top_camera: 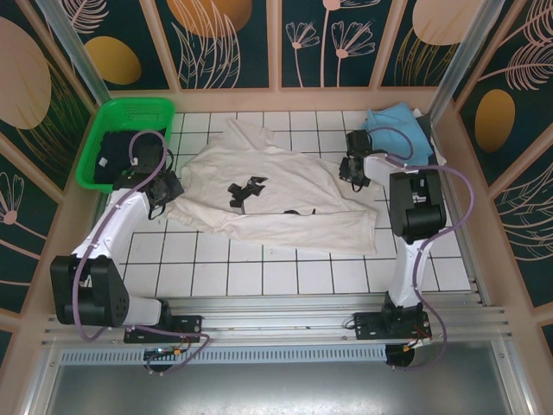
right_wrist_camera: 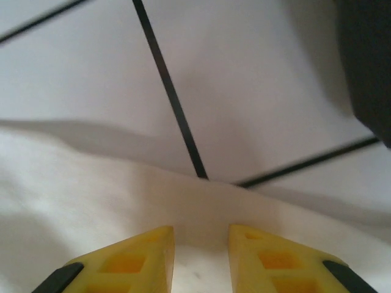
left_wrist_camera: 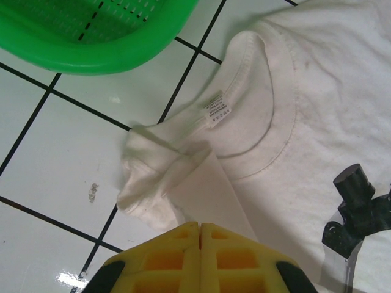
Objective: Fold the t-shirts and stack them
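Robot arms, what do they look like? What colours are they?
The left arm and the right arm are both white tubes joined by chunky black joints. A thin purple cable loops along each one. At the ends are yellow fingers with little hollow squares and black edges, the same on the right.
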